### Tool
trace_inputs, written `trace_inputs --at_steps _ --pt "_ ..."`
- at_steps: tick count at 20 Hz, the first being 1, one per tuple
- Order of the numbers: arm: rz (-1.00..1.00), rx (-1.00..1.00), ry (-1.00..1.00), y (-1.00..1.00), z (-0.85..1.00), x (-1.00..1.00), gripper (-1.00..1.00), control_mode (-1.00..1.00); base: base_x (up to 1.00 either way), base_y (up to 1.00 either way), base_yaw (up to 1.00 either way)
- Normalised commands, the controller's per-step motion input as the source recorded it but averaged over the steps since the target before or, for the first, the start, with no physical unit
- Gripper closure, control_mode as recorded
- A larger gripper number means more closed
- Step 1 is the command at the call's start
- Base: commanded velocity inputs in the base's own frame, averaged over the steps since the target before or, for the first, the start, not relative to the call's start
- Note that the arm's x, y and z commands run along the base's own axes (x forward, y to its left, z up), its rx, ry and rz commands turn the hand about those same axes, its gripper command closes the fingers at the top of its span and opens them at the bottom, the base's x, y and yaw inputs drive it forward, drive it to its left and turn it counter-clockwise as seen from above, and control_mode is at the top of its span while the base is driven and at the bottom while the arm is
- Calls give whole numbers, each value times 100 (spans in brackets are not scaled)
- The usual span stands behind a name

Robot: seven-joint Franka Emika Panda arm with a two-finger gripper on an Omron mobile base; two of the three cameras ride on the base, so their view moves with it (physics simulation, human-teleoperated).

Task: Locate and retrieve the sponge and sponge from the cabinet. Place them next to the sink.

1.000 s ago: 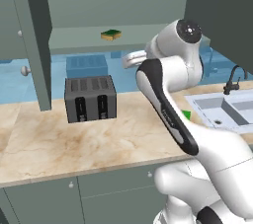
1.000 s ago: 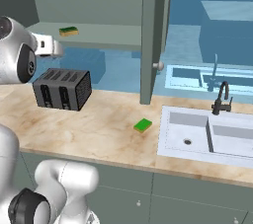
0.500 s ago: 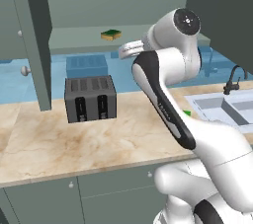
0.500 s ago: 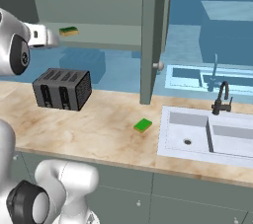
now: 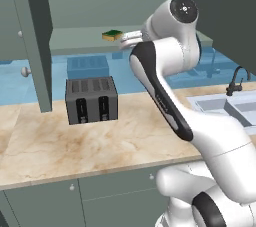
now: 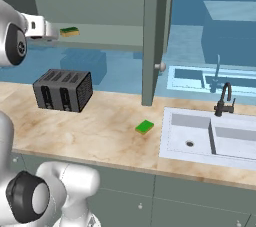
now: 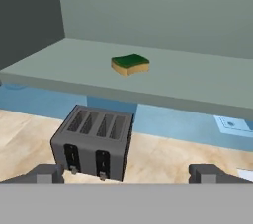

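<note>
A yellow sponge with a dark green top (image 5: 113,35) (image 6: 69,31) (image 7: 130,64) lies flat on the shelf (image 5: 75,42) (image 7: 197,82) of the open grey-green cabinet. A bright green sponge (image 6: 145,127) lies on the marble counter just left of the sink (image 6: 172,136) (image 5: 210,105). My gripper (image 7: 126,173) (image 6: 55,32) (image 5: 124,38) is open and holds nothing. It hovers at shelf height in front of the shelf's edge, short of the sponge on it and pointing at it.
A dark four-slot toaster (image 5: 91,100) (image 6: 63,90) (image 7: 94,141) stands on the counter under the shelf. The open cabinet doors (image 5: 32,36) (image 6: 152,36) hang at either side. A dark curved faucet (image 6: 225,98) rises behind the basin.
The arm has lifted the hand from below the shelf up to shelf height, closer to the sponge there. The jaws stayed open.
</note>
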Motion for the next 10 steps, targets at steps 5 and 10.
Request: trace_inputs --at_steps 5,10 --pt "0 1 -1 -1 -1 13 -100 -100 0 0 0" --pt "0 0 -6 0 -9 44 -100 -100 0 0 0"
